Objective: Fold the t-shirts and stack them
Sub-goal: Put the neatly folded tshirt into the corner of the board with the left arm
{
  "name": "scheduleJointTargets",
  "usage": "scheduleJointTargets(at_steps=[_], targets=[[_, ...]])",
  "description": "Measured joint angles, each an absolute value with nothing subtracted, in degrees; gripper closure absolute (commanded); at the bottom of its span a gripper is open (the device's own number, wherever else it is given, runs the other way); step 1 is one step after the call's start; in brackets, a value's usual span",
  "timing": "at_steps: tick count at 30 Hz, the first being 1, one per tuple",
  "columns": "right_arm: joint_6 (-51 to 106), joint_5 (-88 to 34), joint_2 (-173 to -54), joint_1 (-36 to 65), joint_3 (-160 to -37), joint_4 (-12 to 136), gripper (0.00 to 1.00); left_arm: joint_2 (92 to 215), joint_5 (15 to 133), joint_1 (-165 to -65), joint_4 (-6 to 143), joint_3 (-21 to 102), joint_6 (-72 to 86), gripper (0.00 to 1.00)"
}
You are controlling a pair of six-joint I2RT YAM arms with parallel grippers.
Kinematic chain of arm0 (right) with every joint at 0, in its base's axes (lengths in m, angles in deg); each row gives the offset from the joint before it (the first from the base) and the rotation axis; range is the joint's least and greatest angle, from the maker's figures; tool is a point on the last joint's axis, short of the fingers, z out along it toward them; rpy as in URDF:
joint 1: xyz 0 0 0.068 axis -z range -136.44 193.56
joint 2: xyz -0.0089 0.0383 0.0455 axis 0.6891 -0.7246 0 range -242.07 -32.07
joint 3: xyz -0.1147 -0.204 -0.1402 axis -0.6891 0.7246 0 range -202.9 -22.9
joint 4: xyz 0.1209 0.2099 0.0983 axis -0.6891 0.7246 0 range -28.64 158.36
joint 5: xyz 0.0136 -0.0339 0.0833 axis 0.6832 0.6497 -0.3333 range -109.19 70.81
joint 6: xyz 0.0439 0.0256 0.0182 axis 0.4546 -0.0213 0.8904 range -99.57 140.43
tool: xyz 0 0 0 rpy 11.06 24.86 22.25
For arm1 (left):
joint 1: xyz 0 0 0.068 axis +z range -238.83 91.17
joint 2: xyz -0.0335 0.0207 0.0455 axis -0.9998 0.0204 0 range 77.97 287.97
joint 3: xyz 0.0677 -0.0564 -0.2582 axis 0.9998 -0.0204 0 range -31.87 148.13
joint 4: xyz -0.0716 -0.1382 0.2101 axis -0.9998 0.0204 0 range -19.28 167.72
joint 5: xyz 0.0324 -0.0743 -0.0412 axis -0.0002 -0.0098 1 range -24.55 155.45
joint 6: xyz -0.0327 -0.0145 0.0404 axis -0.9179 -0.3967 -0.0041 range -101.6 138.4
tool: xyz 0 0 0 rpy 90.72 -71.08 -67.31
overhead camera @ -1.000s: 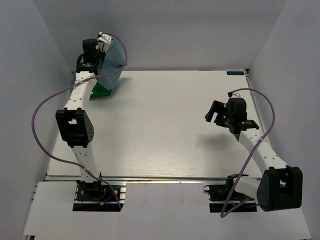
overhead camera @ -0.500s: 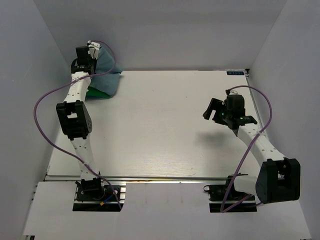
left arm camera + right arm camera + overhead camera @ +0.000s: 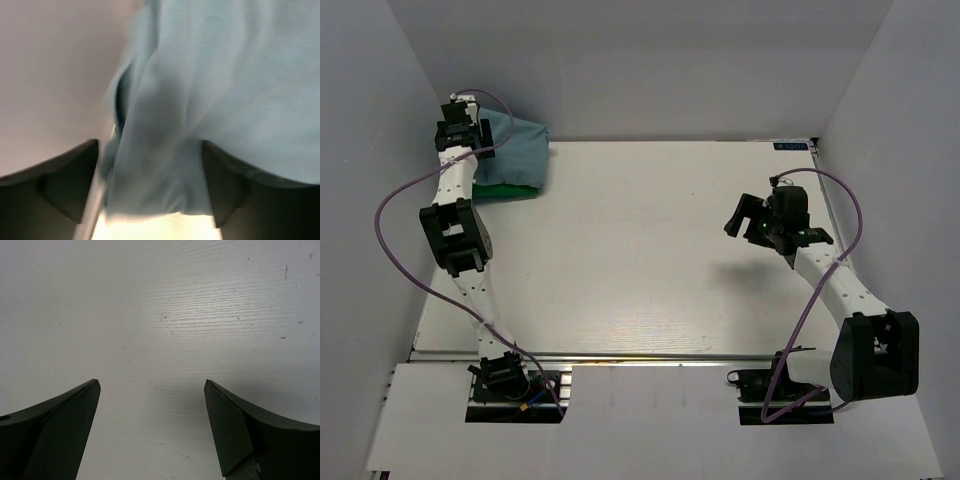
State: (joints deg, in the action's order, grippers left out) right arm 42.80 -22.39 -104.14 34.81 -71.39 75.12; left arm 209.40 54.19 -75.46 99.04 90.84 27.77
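**Operator:** What can't I read here?

**Technician:** From above, the left gripper (image 3: pixel 462 108) sits at the far-left corner, and its fingertips are too small for you to make out. In your left wrist view the cloth is blurred, fills most of the frame and is cut off at the edges.

**Operator:** Is it pinching?

**Technician:** That view shows the fingers (image 3: pixel 67 185) spread wide with the blue-grey shirt (image 3: pixel 520 150) between them. Whether the cloth touches either finger cannot be told. Your right gripper (image 3: pixel 745 222) is also spread wide, with only bare table (image 3: pixel 640 260) beneath it.

**Operator:** Where are the shirts?

**Technician:** Both lie at the table's far-left corner. The blue-grey shirt is a folded, roughly square packet with mostly straight edges. It rests on the green shirt (image 3: pixel 508 189), which shows only as a strip along the packet's near side.

**Operator:** What about edges and room?

**Technician:** The packet is close to the left wall (image 3: pixel 380 150) and the table's far edge. The purple cable (image 3: pixel 388 205) loops out toward that wall. Your right gripper hovers over the right half, well apart from the shirts.
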Motion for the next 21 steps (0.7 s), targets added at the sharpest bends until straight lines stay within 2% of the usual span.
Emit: scheduleJointTargets(at_steps=[12,17,21], targets=[[43.00,-23.46,-104.91,34.81,-71.87,75.36,0.10,209.75,46.41,-73.39,99.91,94.82,22.22,0.00],[43.20,-23.66,-104.91,34.81,-71.87,75.36,0.10,209.58,48.24,-73.30,99.50,94.21,20.29,0.00],[43.59,-23.88,-104.91,34.79,-71.87,75.34,0.10,207.28,53.16,-73.52,96.55,87.93,19.46,0.00]])
